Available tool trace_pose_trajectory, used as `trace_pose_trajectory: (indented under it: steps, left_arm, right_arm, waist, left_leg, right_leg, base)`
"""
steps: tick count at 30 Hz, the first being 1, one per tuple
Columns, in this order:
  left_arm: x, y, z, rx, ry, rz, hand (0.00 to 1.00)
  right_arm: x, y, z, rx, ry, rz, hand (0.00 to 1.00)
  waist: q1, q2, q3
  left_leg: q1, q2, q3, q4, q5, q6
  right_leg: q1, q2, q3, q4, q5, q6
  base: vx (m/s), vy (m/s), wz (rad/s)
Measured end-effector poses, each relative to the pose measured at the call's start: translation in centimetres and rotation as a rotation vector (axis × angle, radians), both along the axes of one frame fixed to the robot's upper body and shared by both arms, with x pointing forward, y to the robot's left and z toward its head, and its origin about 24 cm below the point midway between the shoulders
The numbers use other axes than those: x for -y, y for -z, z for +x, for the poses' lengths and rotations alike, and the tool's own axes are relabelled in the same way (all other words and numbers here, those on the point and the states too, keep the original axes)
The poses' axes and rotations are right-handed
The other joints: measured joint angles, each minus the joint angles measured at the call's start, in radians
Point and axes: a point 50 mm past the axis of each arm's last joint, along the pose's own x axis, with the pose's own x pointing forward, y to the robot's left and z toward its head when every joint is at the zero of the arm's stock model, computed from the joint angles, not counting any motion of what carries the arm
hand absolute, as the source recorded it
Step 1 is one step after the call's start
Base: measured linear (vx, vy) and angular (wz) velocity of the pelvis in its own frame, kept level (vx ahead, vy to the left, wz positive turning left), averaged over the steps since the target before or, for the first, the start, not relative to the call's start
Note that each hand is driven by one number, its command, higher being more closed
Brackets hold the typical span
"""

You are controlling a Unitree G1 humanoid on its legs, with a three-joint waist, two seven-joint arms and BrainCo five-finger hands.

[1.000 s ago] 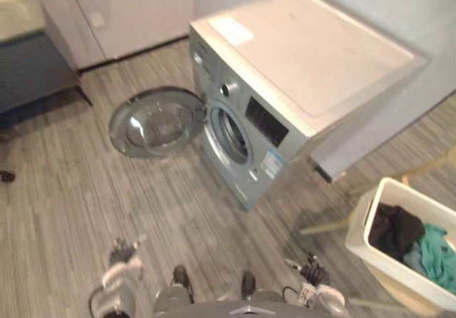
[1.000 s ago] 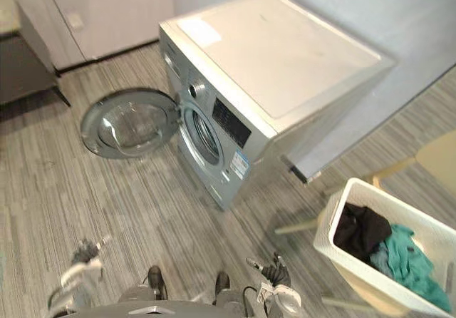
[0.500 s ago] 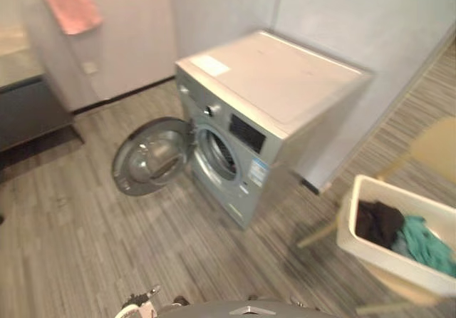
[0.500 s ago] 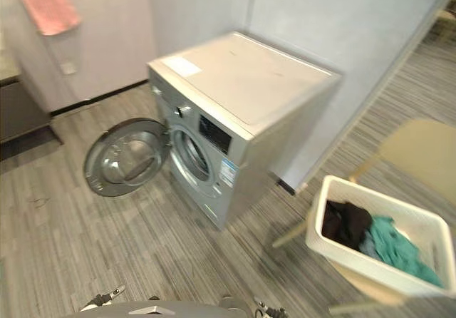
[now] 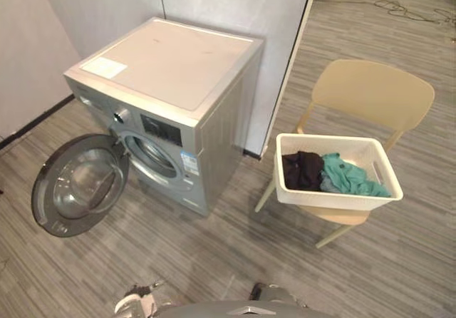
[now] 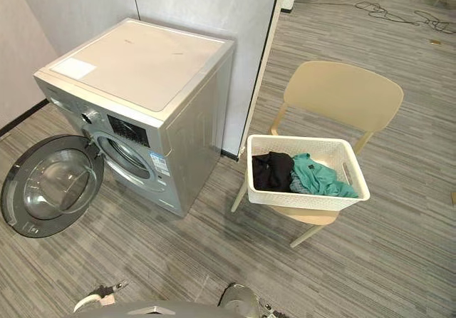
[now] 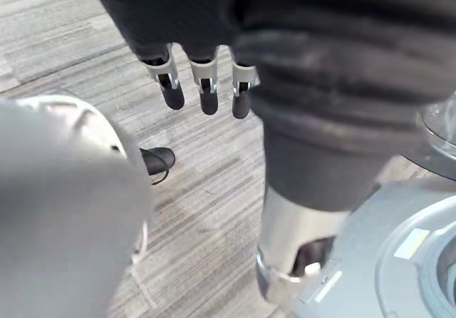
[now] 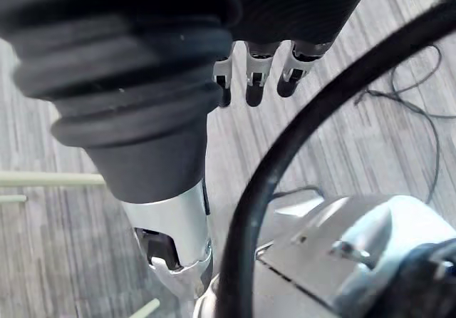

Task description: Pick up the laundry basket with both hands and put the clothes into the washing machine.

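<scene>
Basket (image 5: 335, 201) well beyond left robot hand (image 7: 208, 93)

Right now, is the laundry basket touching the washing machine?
Apart. The right eye view shows the basket sitting on the chair, with a strip of bare floor between it and the side of the washing machine.

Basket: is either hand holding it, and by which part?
No. Nothing is held: the left hand and right hand hang open, and the basket sits untouched on the chair.
</scene>
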Motion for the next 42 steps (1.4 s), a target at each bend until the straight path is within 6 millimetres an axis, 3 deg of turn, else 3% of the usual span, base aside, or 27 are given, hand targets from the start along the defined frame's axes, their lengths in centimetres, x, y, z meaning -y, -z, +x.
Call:
trace_pose_trajectory:
  steps: [2,4,5,6,7,8,9,11,13,14,15,16,18,22,24,26,27,29,32,34,36,37,38,39,41,42]
  left_arm:
    - [-1.2,-0.2,-0.1,0.000,-0.031,0.030,0.00]
    - [-1.7,-0.4,-0.1,0.021,-0.102,0.026,0.00]
    - [-1.7,-0.4,-0.1,0.039,-0.135,0.019,0.00]
    - [-1.5,-0.4,-0.1,0.046,-0.143,0.015,0.00]
    - [-1.0,-0.3,0.0,0.050,-0.132,0.001,0.00]
    - [0.1,-0.1,0.1,0.052,-0.116,-0.020,0.00]
    - [0.4,-0.1,0.1,0.054,-0.116,-0.029,0.00]
    - [0.7,0.0,0.2,0.055,-0.096,-0.037,0.00]
    - [0.9,-0.1,0.6,0.063,-0.080,-0.037,0.00]
    - [0.9,-0.1,0.6,0.064,-0.078,-0.038,0.00]
    - [0.9,-0.1,0.6,0.061,-0.075,-0.036,0.00]
    - [0.6,-0.2,0.5,0.061,-0.089,-0.030,0.00]
    - [0.3,-0.3,0.7,0.066,-0.088,-0.019,0.00]
    - [0.4,-0.3,1.0,0.072,-0.082,-0.021,0.00]
    - [0.3,-0.4,1.1,0.075,-0.079,-0.018,0.00]
    - [0.2,-0.4,1.2,0.076,-0.069,-0.015,0.00]
    - [0.3,-0.4,1.3,0.075,-0.063,-0.015,0.00]
    - [0.3,-0.3,1.0,0.072,-0.081,-0.021,0.00]
    - [0.6,-0.3,1.2,0.102,-0.173,-0.072,0.00]
    - [0.6,-0.3,1.5,0.119,-0.190,-0.086,0.00]
    - [-0.3,-0.3,1.0,0.103,-0.194,-0.067,0.00]
    - [-0.7,-0.4,0.9,0.097,-0.189,-0.055,0.00]
    - [-0.6,-0.3,0.9,0.090,-0.177,-0.056,0.00]
    - [0.0,-0.2,0.9,0.086,-0.166,-0.064,0.00]
    - [1.5,0.0,1.0,0.077,-0.128,-0.095,0.00]
    - [1.9,0.1,1.0,0.074,-0.116,-0.102,0.00]
  right_arm:
    - [-0.1,-0.1,1.1,0.015,-0.039,-0.004,0.00]
    - [-0.2,-0.4,2.6,0.040,-0.093,-0.018,0.00]
    - [-0.2,-0.5,3.0,0.050,-0.110,-0.026,0.00]
    - [0.4,-0.7,3.5,0.062,-0.120,-0.049,0.00]
    - [1.3,-1.3,4.7,0.088,-0.143,-0.079,0.00]
    - [2.1,-1.8,5.6,0.109,-0.146,-0.101,0.00]
    - [2.3,-1.9,5.8,0.112,-0.146,-0.105,0.00]
    - [1.8,-1.8,6.0,0.104,-0.169,-0.101,0.00]
    - [0.9,-1.8,6.7,0.126,-0.176,-0.086,0.00]
    - [0.7,-1.8,7.2,0.137,-0.182,-0.083,0.00]
    - [-0.1,-1.9,8.0,0.158,-0.195,-0.069,0.00]
    - [-1.1,-2.0,9.0,0.186,-0.214,-0.052,0.00]
    - [-2.4,-1.9,9.2,0.207,-0.219,-0.031,0.00]
    - [-3.4,-1.9,9.3,0.242,-0.214,-0.018,0.00]
    - [-3.5,-1.7,8.9,0.230,-0.212,-0.012,0.00]
    - [-3.3,-1.2,7.1,0.187,-0.196,-0.007,0.00]
    - [-3.3,-1.0,6.6,0.176,-0.185,-0.005,0.00]
    - [-2.7,-0.2,3.5,0.104,-0.110,0.007,0.00]
    - [-2.4,0.1,1.8,0.065,-0.037,0.024,0.00]
    - [-2.4,0.1,1.7,0.070,-0.010,0.032,0.00]
    - [-3.0,0.2,1.8,0.075,-0.001,0.048,0.00]
    - [-3.2,0.2,1.9,0.078,-0.003,0.052,0.00]
    - [-3.1,-0.1,2.5,0.104,-0.022,0.035,0.00]
    - [-2.4,-1.1,4.2,0.177,-0.076,-0.026,0.00]
    - [-0.5,-4.1,7.1,0.324,-0.169,-0.177,0.00]
    - [0.0,-5.1,7.8,0.367,-0.190,-0.215,0.00]
  waist:
    - [0.008,-0.002,0.007]
    - [0.018,-0.043,0.035]
    - [0.030,-0.043,0.042]
    - [0.047,-0.039,0.044]
    - [0.053,-0.036,0.051]
    - [0.054,-0.013,0.062]
    - [0.056,-0.006,0.065]
    - [0.060,0.000,0.067]
    - [0.072,0.003,0.064]
    - [0.080,0.004,0.064]
    - [0.099,0.005,0.061]
    - [0.102,-0.023,0.069]
    - [0.104,-0.051,0.056]
    - [0.105,-0.056,0.051]
    - [0.104,-0.057,0.051]
    - [0.096,-0.067,0.052]
    - [0.087,-0.073,0.052]
    - [0.076,-0.079,0.051]
    - [0.072,-0.093,0.041]
    - [0.066,-0.093,0.039]
    - [0.061,-0.138,0.004]
    - [0.061,-0.158,-0.005]
    - [0.062,-0.163,-0.018]
    - [0.061,-0.125,-0.026]
    - [0.047,-0.068,-0.042]
    - [0.047,-0.055,-0.045]
  left_leg:
    - [-0.037,0.086,-0.007,0.133,0.019,0.038]
    - [-0.125,0.192,-0.077,0.403,0.112,0.284]
    - [-0.160,0.195,-0.135,0.475,0.072,0.262]
    - [-0.208,0.155,-0.226,0.559,-0.008,0.201]
    - [-0.267,0.063,-0.323,0.611,-0.080,0.149]
    - [-0.300,-0.042,-0.378,0.599,-0.133,0.134]
    - [-0.308,-0.084,-0.379,0.570,-0.151,0.136]
    - [-0.315,-0.221,-0.346,0.381,-0.173,0.147]
    - [-0.324,-0.293,-0.361,0.193,-0.140,0.151]
    - [-0.323,-0.307,-0.381,0.150,-0.101,0.181]
    - [-0.304,-0.324,-0.409,0.123,-0.041,0.252]
    - [-0.276,-0.339,-0.399,0.103,-0.041,0.260]
    - [-0.246,-0.352,-0.365,0.069,-0.043,0.264]
    - [-0.169,-0.366,-0.324,-0.004,-0.045,0.266]
    - [-0.136,-0.355,-0.292,-0.043,-0.046,0.263]
    - [-0.106,-0.338,-0.268,-0.064,-0.045,0.259]
    - [-0.095,-0.338,-0.268,-0.068,-0.045,0.260]
    - [-0.059,-0.339,-0.278,-0.082,-0.052,0.252]
    - [-0.055,-0.323,-0.316,-0.078,-0.059,0.233]
    - [-0.059,-0.304,-0.339,-0.077,-0.054,0.207]
    - [-0.071,-0.308,-0.365,-0.102,-0.033,0.150]
    - [-0.069,-0.319,-0.377,-0.118,-0.023,0.134]
    - [-0.061,-0.312,-0.394,-0.143,-0.008,0.113]
    - [-0.062,-0.287,-0.430,-0.169,0.011,0.090]
    - [-0.068,-0.253,-0.498,-0.197,0.044,0.083]
    - [-0.066,-0.242,-0.506,-0.202,0.049,0.076]
  right_leg:
    - [0.019,0.058,0.006,-0.036,-0.005,-0.025]
    - [0.098,0.121,0.064,-0.127,0.028,-0.067]
    - [0.114,0.130,0.085,-0.143,0.033,-0.074]
    - [0.125,0.133,0.110,-0.160,0.037,-0.082]
    - [0.132,0.133,0.139,-0.188,0.040,-0.089]
    - [0.154,0.136,0.166,-0.219,0.057,-0.087]
    - [0.165,0.137,0.174,-0.231,0.062,-0.086]
    - [0.219,0.148,0.196,-0.277,0.065,-0.080]
    - [0.236,0.168,0.210,-0.301,0.065,-0.069]
    - [0.235,0.176,0.223,-0.303,0.063,-0.065]
    - [0.239,0.185,0.269,-0.303,0.058,-0.056]
    - [0.249,0.170,0.288,-0.301,0.051,-0.040]
    - [0.250,0.151,0.307,-0.295,0.046,-0.031]
    - [0.237,0.134,0.340,-0.229,0.040,-0.007]
    - [0.166,0.132,0.351,-0.085,0.021,0.040]
    - [0.051,0.115,0.328,0.158,0.027,0.105]
    - [0.032,0.100,0.311,0.208,0.017,0.106]
    - [0.010,0.008,0.231,0.294,-0.032,0.086]
    - [-0.004,-0.128,0.168,0.241,-0.048,0.071]
    - [0.000,-0.154,0.179,0.157,-0.029,0.065]
    - [0.006,-0.160,0.253,-0.030,0.152,0.081]
    - [0.009,-0.162,0.257,-0.061,0.170,0.099]
    - [0.043,-0.146,0.247,-0.098,0.140,0.122]
    - [0.065,-0.110,0.226,-0.155,0.133,0.115]
    - [0.084,-0.054,0.184,-0.210,0.146,0.099]
    - [0.095,-0.040,0.174,-0.223,0.149,0.095]
  base:
    - [0.13,-0.273,-0.37]
    - [0.16,-0.374,-0.55]
    - [0.12,-0.242,-0.72]
    - [0.10,-0.115,-0.85]
    - [0.18,-0.077,-0.99]
    - [0.16,-0.049,-0.83]
    - [0.22,-0.016,-0.64]
    - [0.25,-0.006,-0.30]
    - [0.21,0.016,-0.24]
    - [0.22,0.058,-0.69]
    - [0.23,0.075,-0.71]
    - [0.30,0.090,-0.66]
    - [0.22,0.057,-0.25]
    - [0.11,0.059,-0.35]
    - [0.05,0.043,-0.59]
    - [0.02,0.014,-0.41]
    - [0.03,-0.043,0.03]
    - [0.05,-0.066,0.17]
    - [0.06,-0.154,0.21]
    - [0.06,-0.261,0.36]
    - [0.07,-0.381,0.34]
    - [0.07,-0.335,0.17]
    - [0.06,-0.333,0.09]
    - [0.08,-0.337,0.10]
    - [0.12,-0.287,0.17]
    - [0.12,-0.208,0.27]
